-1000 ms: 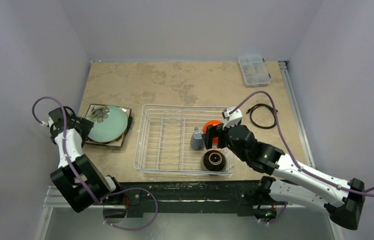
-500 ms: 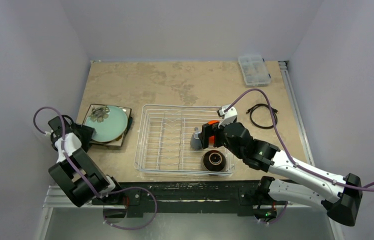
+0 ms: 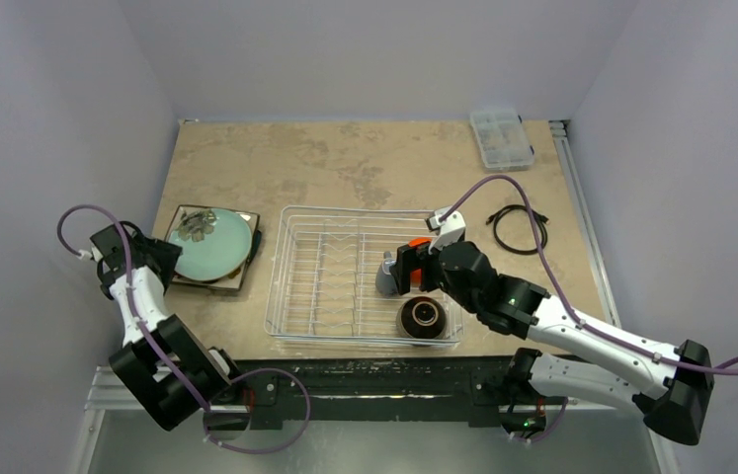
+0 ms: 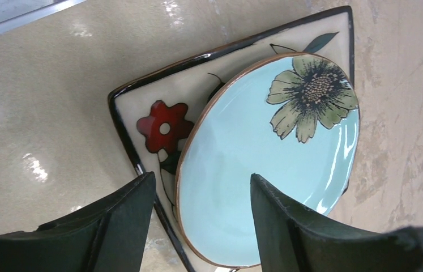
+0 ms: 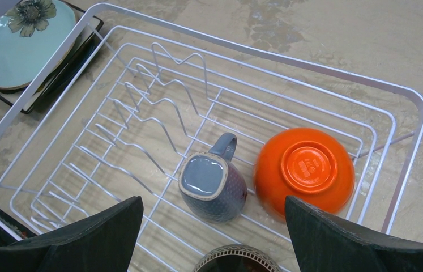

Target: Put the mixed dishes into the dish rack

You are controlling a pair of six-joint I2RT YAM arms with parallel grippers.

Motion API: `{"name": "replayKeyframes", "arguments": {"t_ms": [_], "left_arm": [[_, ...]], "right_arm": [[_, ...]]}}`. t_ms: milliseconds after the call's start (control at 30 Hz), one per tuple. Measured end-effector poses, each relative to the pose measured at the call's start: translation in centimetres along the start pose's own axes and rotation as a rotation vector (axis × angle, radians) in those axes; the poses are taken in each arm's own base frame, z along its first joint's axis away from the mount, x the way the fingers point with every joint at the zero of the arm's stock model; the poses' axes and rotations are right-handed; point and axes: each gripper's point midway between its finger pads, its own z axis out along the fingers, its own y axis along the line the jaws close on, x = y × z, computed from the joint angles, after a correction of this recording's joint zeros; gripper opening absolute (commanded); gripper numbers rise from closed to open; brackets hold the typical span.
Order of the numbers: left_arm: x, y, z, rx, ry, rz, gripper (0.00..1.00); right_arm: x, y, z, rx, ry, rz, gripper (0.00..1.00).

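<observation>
Left end effector (image 4: 200, 181) hangs partly open, empty, over the pale-teal plate (image 4: 254, 158) stacked on the square plate (image 4: 158, 113). A rim pinch may slip, or catch both plates.

Left arm folded tight nr its base, forearm raised, wrist angled inward, left gripper (image 4: 203, 226) w/ jaws apart; right arm stretched diag. fwd and left toward the centre line, wrist pitched down, right gripper (image 5: 213, 207) w/ jaws spread wide.
</observation>
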Motion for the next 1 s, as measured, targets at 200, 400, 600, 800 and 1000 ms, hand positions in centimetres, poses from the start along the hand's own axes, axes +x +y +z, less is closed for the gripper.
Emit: {"name": "replayKeyframes", "arguments": {"t_ms": [200,400,600,800,1000], "left_arm": [[0.4,-1.1,0.7,0.064,0.038,0.017,0.48],[0.9,-1.5,1.5,0.092,0.081,0.007,0.46],[1.5,-1.6,2.1,0.114,0.119,-0.010,0.46],[1.1,-1.5,1.5,0.103,0.091,-0.003,0.48],[0.3,-0.9,0.9,0.057,0.054,0.003,0.52]], "right_arm": [[0.0,0.0,0.0,-0.001,0.001,0.000,0.96],[-0.1,0.0,-0.1,-0.003,-0.003,0.005,0.96],[-0.1,0.1,-0.1,-0.003,-0.004,0.009,0.96],[-0.1,0.1,-0.1,-0.003,-0.003,0.009,0.96],[0.0,0.1,0.0,-0.002,-0.001,0.007,0.96]]}}
